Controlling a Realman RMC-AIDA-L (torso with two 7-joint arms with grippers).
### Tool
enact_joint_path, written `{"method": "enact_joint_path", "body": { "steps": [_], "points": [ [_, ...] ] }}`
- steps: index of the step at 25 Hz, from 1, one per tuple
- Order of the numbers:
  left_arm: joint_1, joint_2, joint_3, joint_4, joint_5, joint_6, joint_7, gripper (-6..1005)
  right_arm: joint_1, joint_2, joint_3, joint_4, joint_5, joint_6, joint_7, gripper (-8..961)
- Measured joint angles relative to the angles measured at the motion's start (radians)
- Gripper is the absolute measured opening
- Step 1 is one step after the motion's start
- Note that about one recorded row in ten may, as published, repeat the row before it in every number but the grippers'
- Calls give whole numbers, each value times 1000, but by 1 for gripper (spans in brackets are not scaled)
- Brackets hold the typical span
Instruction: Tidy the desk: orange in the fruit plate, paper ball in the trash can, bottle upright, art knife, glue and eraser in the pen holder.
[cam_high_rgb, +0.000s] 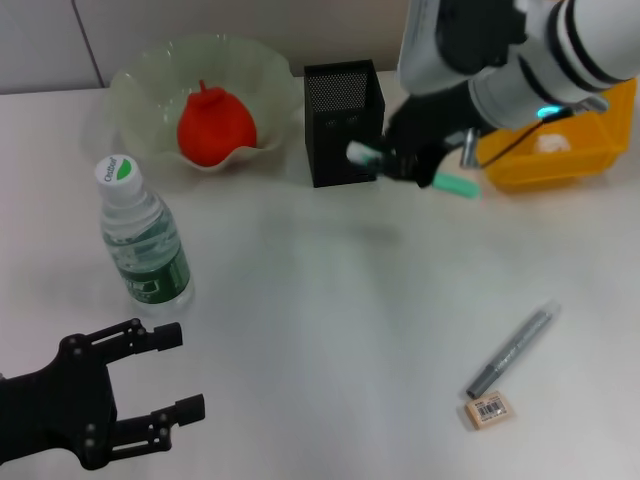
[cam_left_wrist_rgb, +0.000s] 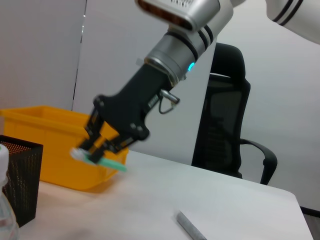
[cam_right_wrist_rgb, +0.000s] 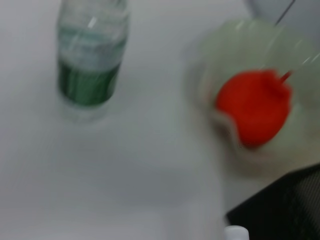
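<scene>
Beside the pen holder, right hand clamped on glue, left hand spread apart.

Far left: your orange sits in the fruit plate.
Right of the plate: the pen holder, just beside it.
Far right: the trash can, with the paper ball in it.
Between holder and can: your right gripper, above the tabletop, carrying the glue.
Before the plate: the bottle, upright.
Near right: the art knife, with the eraser just before its near end.
Near left: your left gripper.
</scene>
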Motion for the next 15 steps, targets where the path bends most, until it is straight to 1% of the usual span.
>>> {"method": "enact_joint_path", "body": {
  "steps": [7,8,9,10,15],
  "points": [
    [-6,0,0,0,-1,-3,-2,785,-87,-1,18,-8,223,228,-95,188],
    [-7,0,0,0,-1,-4,-3,785,-96,-1,20,-2,262,258,-112,190],
    [-8,0,0,0,-1,-4,-7,785,-109,-1,21,14,335,316,-140,191],
    [-8,0,0,0,-1,-4,-7,784,-109,-1,21,14,335,316,-140,193],
    [-8,0,-4,-5,-1,-6,-8,784,-129,-1,22,53,483,431,-230,202]
  ]
}}
